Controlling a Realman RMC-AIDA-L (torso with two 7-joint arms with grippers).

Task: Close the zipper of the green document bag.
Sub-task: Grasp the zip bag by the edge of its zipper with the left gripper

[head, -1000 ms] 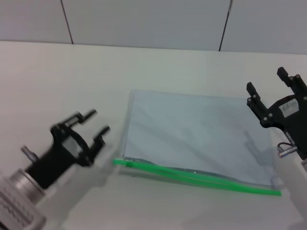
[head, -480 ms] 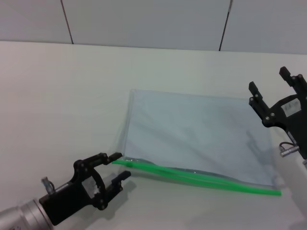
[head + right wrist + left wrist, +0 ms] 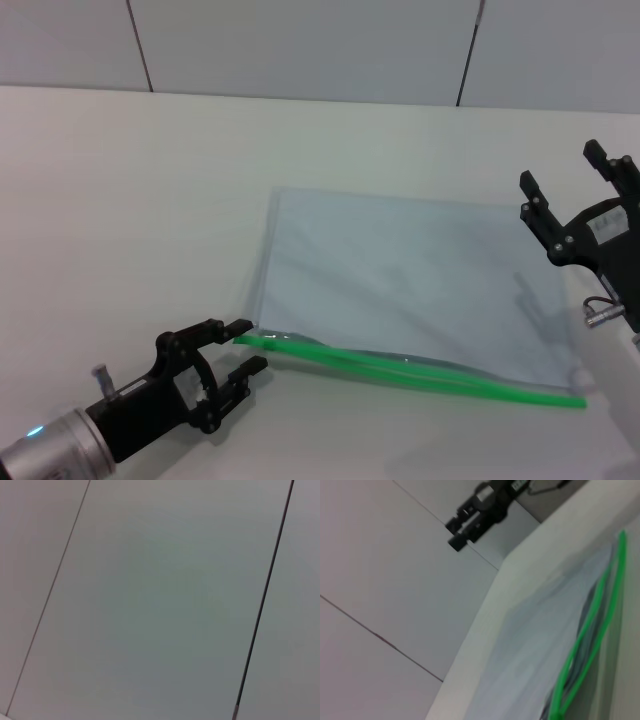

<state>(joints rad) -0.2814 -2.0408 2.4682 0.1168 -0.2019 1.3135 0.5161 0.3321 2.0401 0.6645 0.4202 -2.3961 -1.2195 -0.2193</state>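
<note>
Left gripper [image 3: 248,347] lines up on the zip's end.
Its jaws stand half open beside the thin bright green plastic zipper [image 3: 420,372] of the flat translucent blue-grey document bag [image 3: 410,280], ready to pinch; the right gripper [image 3: 565,185] waits open beyond the bag's far edge.

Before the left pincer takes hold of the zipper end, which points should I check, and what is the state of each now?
1. Left pincer open: ok.
2. Left pincer level with the near-left end of the zipper: ok, tips flank it.
3. Left pincer already gripping the zipper: not ok.
4. Zipper closed: not ok, two green strands run apart.
5. Blue-grey document bag lying flat on the table: ok.
6. Right pincer open, above the bag's right edge, steadying the bag: not ok.
</note>
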